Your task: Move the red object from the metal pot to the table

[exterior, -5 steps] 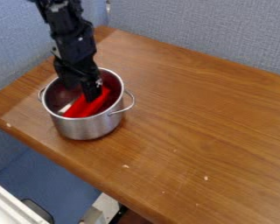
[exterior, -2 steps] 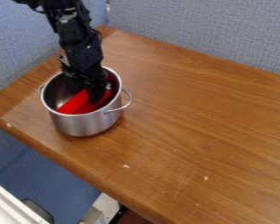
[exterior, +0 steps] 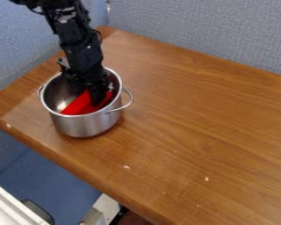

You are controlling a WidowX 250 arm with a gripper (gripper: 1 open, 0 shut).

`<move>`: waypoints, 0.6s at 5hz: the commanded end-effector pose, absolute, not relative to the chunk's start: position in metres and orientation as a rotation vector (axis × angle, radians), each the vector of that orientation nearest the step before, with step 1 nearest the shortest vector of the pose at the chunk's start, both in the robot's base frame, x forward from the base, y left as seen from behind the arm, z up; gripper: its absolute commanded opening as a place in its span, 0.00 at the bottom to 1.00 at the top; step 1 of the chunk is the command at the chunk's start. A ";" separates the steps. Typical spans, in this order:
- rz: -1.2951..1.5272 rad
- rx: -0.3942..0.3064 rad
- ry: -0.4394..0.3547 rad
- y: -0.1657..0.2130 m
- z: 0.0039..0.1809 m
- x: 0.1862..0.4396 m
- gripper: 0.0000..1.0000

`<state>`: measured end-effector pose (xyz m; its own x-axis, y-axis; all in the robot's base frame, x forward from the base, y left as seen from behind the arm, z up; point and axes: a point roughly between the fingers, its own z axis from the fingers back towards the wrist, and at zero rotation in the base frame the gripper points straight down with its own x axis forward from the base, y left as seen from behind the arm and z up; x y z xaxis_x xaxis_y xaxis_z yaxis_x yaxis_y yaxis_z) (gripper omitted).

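Note:
A shiny metal pot [exterior: 87, 125] with small loop handles stands near the left corner of the brown wood table [exterior: 190, 123]. Inside it lies the red object [exterior: 75, 106], its lower end showing bright red against the pot's floor. My black gripper [exterior: 91, 89] reaches down into the pot from above and is shut on the upper end of the red object. The fingertips are partly hidden by the pot's rim and the arm.
A blue-grey wall rises behind the table. The table's front edge runs diagonally from the left corner to the lower right, with a drop to the floor beyond it. Small pale specks dot the wood near the front.
The gripper has lowered a little into the pot and its fingers have shut on the red object. The pot has stayed in place.

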<state>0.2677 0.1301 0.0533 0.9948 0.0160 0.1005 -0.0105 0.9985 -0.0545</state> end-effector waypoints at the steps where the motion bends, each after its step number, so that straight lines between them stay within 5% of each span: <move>1: 0.055 -0.042 -0.175 0.122 0.085 0.273 0.00; 3: 0.147 -0.070 -0.191 0.111 0.102 0.277 0.00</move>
<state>0.2675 0.1106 0.0802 0.9815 0.1589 0.1071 -0.1485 0.9839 -0.0992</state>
